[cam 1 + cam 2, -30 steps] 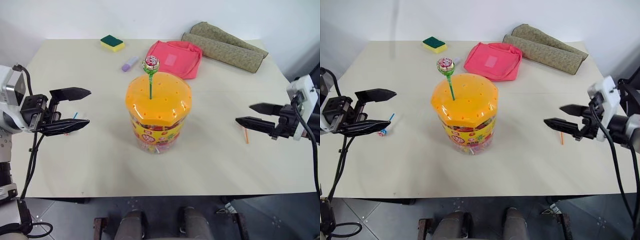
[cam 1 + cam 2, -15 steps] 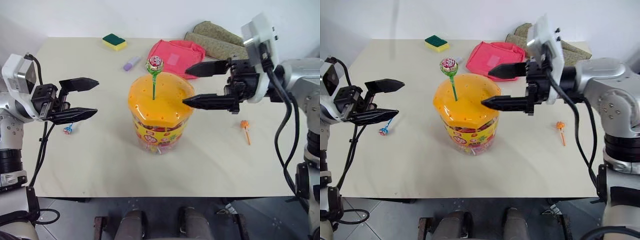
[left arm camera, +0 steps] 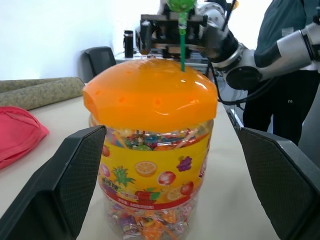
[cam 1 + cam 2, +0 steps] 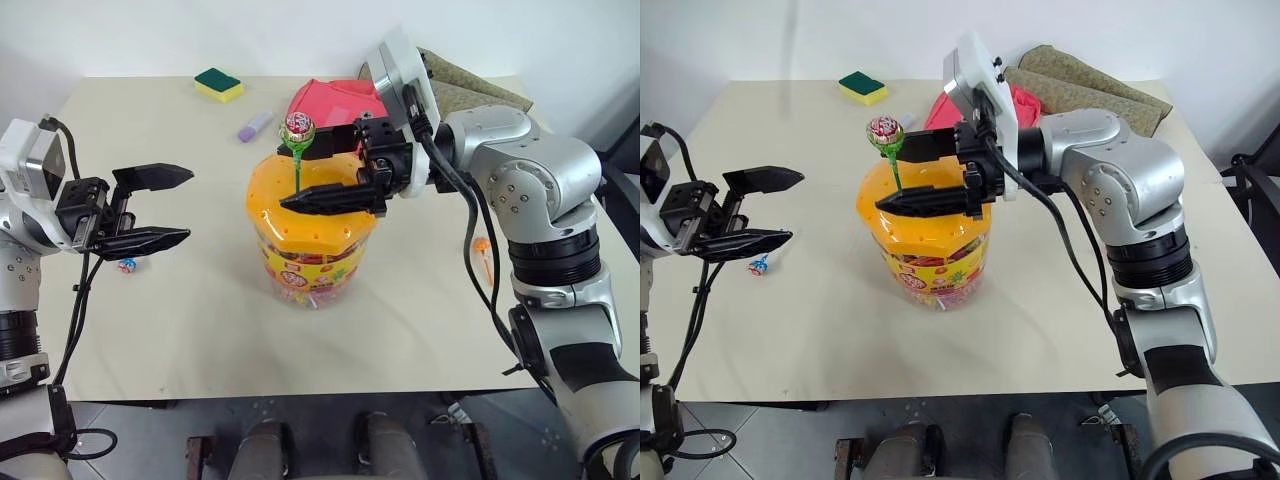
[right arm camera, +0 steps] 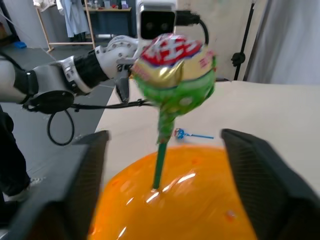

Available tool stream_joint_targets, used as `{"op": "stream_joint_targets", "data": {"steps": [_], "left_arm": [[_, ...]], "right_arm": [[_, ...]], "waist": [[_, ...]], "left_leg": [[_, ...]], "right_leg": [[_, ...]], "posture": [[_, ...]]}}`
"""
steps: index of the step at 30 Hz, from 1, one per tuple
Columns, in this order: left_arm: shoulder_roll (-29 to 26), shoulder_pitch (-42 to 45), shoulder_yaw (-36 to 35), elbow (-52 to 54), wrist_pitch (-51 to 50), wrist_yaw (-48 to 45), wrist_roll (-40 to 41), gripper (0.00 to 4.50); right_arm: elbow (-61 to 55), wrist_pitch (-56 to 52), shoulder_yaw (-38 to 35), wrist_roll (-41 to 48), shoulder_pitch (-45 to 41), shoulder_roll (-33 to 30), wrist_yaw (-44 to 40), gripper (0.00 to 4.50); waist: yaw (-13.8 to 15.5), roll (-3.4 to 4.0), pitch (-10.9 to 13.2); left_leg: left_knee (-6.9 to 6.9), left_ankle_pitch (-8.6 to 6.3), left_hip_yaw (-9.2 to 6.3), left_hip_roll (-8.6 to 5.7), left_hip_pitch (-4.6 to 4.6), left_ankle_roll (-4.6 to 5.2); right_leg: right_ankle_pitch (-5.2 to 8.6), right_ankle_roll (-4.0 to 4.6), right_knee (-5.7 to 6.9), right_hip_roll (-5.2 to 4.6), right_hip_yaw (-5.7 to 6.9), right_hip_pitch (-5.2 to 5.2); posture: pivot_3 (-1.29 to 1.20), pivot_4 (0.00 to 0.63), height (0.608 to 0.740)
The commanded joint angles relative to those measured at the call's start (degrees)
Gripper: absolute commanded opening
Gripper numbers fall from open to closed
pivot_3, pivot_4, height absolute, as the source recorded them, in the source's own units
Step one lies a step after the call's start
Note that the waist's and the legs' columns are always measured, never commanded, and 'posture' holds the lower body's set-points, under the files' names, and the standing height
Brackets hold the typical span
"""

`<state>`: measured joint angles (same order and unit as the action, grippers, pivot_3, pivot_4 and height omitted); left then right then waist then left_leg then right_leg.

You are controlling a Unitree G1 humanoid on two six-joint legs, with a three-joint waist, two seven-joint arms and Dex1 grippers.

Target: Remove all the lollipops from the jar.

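Beige table (image 4: 200,330) carried jar (image 4: 312,255) at centre, orange lid up. One green-stick lollipop (image 4: 299,130) stood upright in lid hole, head topmost. Second lollipop (image 4: 758,265), blue stick, lay on table left of jar, partly hidden behind left gripper (image 4: 165,208). Third lollipop (image 4: 483,250), orange stick, lay right, half hidden by arm. Right gripper (image 4: 318,175) straddled green stick, fingers apart, contact unclear. Left gripper wide, empty, well left of jar.
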<state>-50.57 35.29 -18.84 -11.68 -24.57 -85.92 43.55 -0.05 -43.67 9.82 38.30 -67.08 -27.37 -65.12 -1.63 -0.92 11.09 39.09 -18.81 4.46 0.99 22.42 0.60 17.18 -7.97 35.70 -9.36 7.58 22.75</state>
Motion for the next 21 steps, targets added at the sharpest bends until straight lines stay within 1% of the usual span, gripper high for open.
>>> {"op": "stream_joint_targets", "data": {"steps": [1,4,7,14,17,21], "left_arm": [[-1.39,-0.45,-2.51,2.49,-0.23,-0.28,1.57,4.5],[-1.32,-0.54,-2.8,2.73,-0.43,-0.24,1.42,4.5],[-1.23,-1.02,-3.0,3.07,-0.57,-0.57,1.51,4.5],[-0.55,-1.11,-2.39,3.99,-1.54,-1.31,2.49,4.5],[-0.31,0.05,-1.75,3.86,-1.61,-1.63,2.9,4.5],[-0.54,1.73,-1.34,3.77,-2.6,-2.22,3.83,4.5]], "right_arm": [[0.18,1.62,-2.38,-0.12,-2.67,0.44,-0.64,2.14],[1.44,2.4,-3.71,-0.39,-4.11,0.76,-0.62,1.14],[3.15,4.02,-5.87,-0.54,-5.94,1.78,0.84,0.05],[6.91,5.53,-11.29,0.3,-9.98,2.5,2.85,0.02],[9.58,6.44,-12.39,-2.86,-10.38,-0.71,4.34,0.02],[10.29,3.9,-13.73,-4.78,-8.95,-6.69,6.04,0.02]], "waist": [[-0.02,0.0,0.0],[-0.07,0.0,0.0],[-0.11,0.0,0.0],[-0.12,0.0,0.0],[-0.05,0.0,0.0],[0.13,-0.01,0.0]], "left_leg": [[0.0,0.0,0.0,0.0,0.0,0.0],[0.0,0.0,0.01,0.0,0.0,0.0],[0.0,0.0,0.01,0.01,-0.01,0.0],[0.0,0.0,0.01,0.01,-0.01,0.0],[-0.01,0.0,0.01,0.01,-0.01,0.0],[-0.01,0.0,-0.03,-0.05,0.03,0.0]], "right_leg": [[0.0,0.0,0.0,0.0,0.0,0.0],[0.0,0.0,0.0,0.0,0.0,0.0],[0.0,0.0,0.0,0.0,-0.01,0.0],[0.0,0.0,0.02,0.0,-0.02,0.0],[0.0,0.0,0.02,0.0,-0.01,0.0],[0.0,0.0,0.02,-0.05,-0.01,0.0]], "posture": [[0.0,0.15,0.74],[0.0,0.15,0.74],[0.0,0.15,0.74],[0.0,0.15,0.74],[0.0,0.15,0.74],[0.0,0.15,0.74]]}}
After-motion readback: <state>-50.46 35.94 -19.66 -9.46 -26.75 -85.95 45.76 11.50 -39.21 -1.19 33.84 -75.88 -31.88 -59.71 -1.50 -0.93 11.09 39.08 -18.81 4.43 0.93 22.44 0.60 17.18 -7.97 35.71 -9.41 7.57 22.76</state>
